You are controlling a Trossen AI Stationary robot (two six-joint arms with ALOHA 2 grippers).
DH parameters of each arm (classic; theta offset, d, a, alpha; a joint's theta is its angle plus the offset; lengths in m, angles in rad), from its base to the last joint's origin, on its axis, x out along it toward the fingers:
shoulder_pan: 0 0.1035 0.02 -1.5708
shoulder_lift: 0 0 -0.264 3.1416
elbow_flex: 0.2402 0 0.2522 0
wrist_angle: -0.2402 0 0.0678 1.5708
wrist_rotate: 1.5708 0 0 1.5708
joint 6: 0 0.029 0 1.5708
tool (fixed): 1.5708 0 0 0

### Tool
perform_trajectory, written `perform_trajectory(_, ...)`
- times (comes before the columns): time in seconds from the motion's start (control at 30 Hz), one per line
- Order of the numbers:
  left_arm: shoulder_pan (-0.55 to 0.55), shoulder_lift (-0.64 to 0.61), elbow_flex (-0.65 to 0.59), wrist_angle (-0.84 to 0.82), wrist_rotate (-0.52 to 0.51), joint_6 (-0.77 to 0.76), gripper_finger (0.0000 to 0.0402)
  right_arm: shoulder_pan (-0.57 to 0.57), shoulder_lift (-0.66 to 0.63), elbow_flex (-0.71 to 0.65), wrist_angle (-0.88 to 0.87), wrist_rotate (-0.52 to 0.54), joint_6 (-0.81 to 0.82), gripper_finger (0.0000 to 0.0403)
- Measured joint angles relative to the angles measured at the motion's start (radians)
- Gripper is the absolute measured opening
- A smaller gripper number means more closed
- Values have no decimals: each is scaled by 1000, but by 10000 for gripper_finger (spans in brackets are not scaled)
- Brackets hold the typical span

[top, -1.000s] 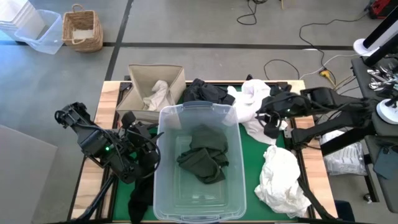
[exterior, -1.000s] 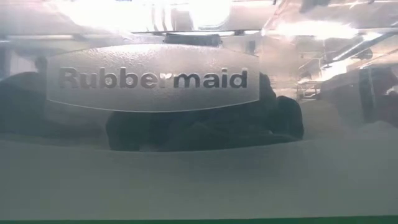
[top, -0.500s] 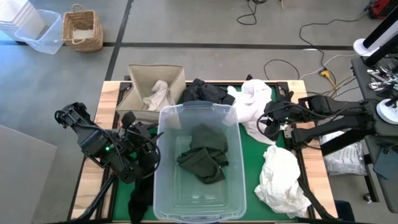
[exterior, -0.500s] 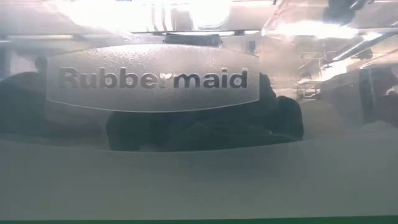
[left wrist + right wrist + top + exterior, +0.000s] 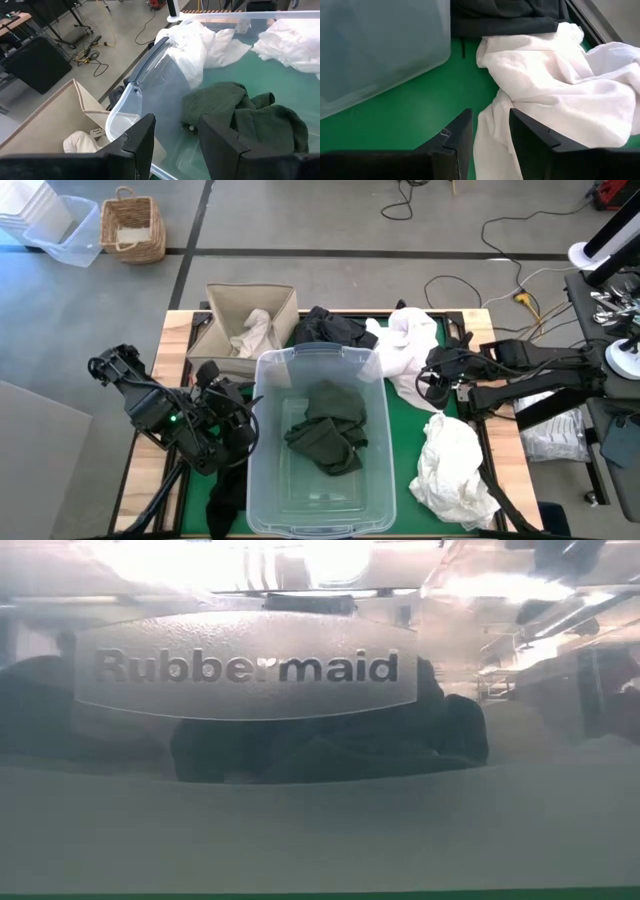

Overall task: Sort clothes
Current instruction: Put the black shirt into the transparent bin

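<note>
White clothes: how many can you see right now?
3. One in the beige fabric box, one behind the clear tub's right corner, under the right pincer, and one at the table's front right. Others may lie hidden beneath.

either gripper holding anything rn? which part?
Nothing held. The right gripper is open, hovering over the edge of the white garment on the green mat. The left gripper is open and empty beside the clear tub.

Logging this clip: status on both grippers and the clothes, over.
Left gripper open beside the clear tub, empty. Right gripper open, empty, over the white garment. Dark green garment in the tub. Nothing in the way.
</note>
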State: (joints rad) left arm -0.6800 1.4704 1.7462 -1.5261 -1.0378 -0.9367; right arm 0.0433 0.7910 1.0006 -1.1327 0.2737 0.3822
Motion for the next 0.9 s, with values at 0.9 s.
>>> perform_trajectory(0.9,0,-5,27,-29,375,-191,132,0,1,-3,13,-10,-60,131)
